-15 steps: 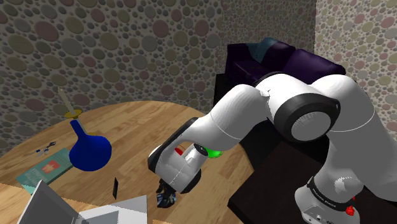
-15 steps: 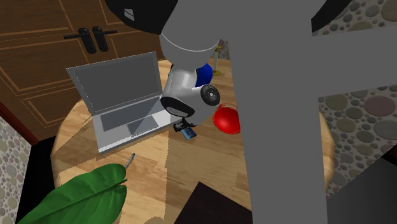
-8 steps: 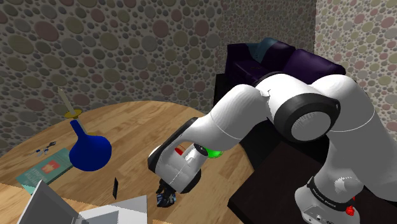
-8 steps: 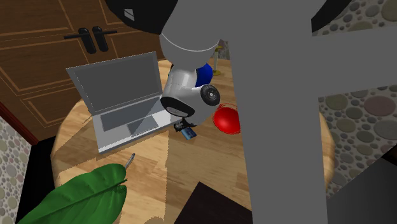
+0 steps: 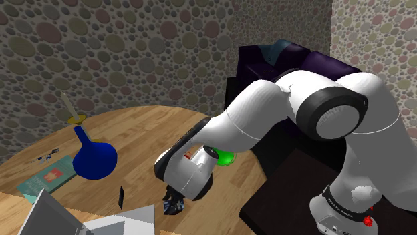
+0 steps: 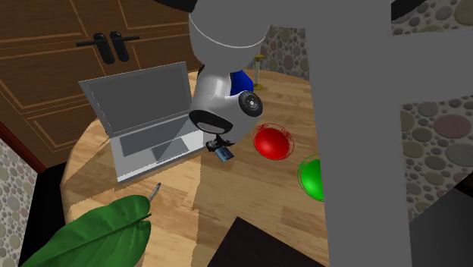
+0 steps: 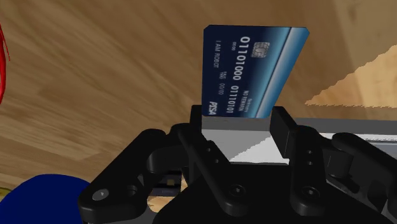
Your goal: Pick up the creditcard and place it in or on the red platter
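The black gripper (image 6: 219,147) hangs low over the wooden tabletop (image 6: 227,199). Its fingers (image 7: 284,130) are clamped on the lower edge of the dark blue credit card (image 7: 251,70), which sticks out past the fingertips with its printed numbers showing. In the second exterior view, the held credit card sits between the open laptop (image 6: 144,114) and the red platter (image 6: 273,142), near the platter but apart from it. A green dish (image 6: 311,176) lies just beside the platter.

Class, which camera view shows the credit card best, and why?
The wrist view: the credit card stands large, clasped in the gripper, its numbers readable. Both other views show a small blue bit under the gripper.
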`<state>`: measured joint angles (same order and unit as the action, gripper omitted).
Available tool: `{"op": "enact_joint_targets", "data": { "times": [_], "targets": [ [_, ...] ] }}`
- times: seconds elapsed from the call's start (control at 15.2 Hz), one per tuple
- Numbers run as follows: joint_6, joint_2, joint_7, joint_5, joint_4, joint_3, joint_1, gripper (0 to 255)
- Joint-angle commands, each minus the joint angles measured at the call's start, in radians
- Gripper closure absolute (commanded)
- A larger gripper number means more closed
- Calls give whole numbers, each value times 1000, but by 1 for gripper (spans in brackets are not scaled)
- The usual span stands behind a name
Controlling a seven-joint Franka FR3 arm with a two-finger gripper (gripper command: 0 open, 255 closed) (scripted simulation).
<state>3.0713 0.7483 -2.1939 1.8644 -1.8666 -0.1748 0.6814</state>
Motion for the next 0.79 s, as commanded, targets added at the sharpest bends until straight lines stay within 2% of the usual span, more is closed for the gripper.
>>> {"op": "enact_joint_targets", "data": {
  "times": [0.0,0.4,0.73],
  "targets": [
    [7,-25,40,-43,-21,-14,-12,255],
    [20,-103,207,-202,-90,-44,-35,255],
    [9,-173,366,-343,-148,-32,-24,255]
  ]
}}
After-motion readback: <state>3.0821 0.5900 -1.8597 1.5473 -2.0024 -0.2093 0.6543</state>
